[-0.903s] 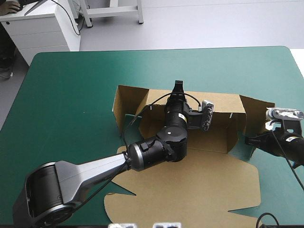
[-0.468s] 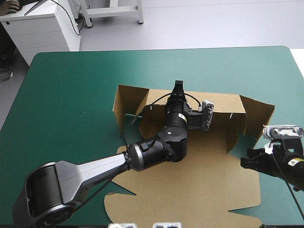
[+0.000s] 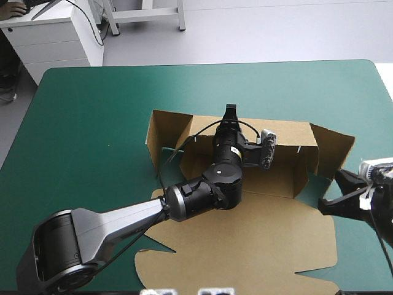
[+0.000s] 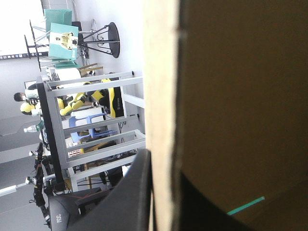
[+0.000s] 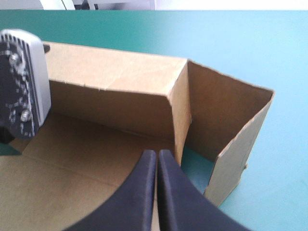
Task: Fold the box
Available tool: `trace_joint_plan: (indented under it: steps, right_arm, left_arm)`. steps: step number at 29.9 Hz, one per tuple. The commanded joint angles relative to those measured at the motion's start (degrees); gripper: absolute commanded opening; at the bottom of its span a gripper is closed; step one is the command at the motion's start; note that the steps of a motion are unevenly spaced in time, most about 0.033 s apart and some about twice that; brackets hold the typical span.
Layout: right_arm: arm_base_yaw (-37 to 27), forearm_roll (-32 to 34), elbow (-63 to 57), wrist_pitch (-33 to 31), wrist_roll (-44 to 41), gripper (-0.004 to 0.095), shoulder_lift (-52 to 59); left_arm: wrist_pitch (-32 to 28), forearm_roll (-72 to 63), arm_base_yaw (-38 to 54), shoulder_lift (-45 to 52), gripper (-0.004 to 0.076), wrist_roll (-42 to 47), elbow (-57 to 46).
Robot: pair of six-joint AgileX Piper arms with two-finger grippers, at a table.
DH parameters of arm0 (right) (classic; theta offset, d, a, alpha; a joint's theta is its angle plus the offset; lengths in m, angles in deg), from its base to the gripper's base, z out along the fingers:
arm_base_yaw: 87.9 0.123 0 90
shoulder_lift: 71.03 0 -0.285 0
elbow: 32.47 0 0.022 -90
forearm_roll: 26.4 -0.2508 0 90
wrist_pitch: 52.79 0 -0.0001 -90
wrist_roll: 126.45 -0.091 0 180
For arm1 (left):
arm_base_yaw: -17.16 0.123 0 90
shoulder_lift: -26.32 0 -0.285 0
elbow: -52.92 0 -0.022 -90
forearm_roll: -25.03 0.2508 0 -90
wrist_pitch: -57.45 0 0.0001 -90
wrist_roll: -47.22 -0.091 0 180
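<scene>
Brown box [image 3: 270, 246] mid-desk [image 3: 92, 123], toward right edge. Back wall [image 3: 288, 132] up, left hand [image 3: 230, 112] clamped on its top edge; end flaps [image 3: 164, 132] half-raised, untucked. Right hand [image 5: 157, 156] pressed together, near right flap [image 5: 226, 120]. Front panel [image 3: 245, 270] flat: approx. early stage, most folds left.

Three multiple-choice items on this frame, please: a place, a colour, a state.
1. Where does the black-finned left gripper hold the brown board box? A far wall, top edge; B flat near panel; C right flap.
2. The table cover is: A red; B teal-green; C white.
3. The right gripper is: A wide open; B shut on the box; C shut, empty.
Key: A, board runs between its fingers; B, plain from above; C, fingers meet in one arch.
</scene>
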Motion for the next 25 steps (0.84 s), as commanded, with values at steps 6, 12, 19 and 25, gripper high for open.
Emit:
trace_joint_plan:
  steps: [6,12,19,25]
  right_arm:
    - [-0.05,1.7,9.69,7.01,-0.02,-0.0009,-11.76]
    - [-0.05,2.77,13.53,7.53,-0.02,-0.001,-22.18]
    - [-0.05,2.52,20.82,7.09,1.28,-0.0014,-33.99]
    - [-0.05,2.43,26.91,5.19,1.28,-0.0014,-41.43]
  left_arm:
    - [-1.01,0.33,-0.52,2.88,-0.0008,0.84,1.12]
    - [-1.01,0.33,-0.52,2.88,-0.0008,0.84,1.12]
    - [-1.01,0.33,-0.52,2.88,-0.0008,0.84,1.12]
    - [-1.01,0.33,-0.52,2.88,-0.0008,0.84,1.12]
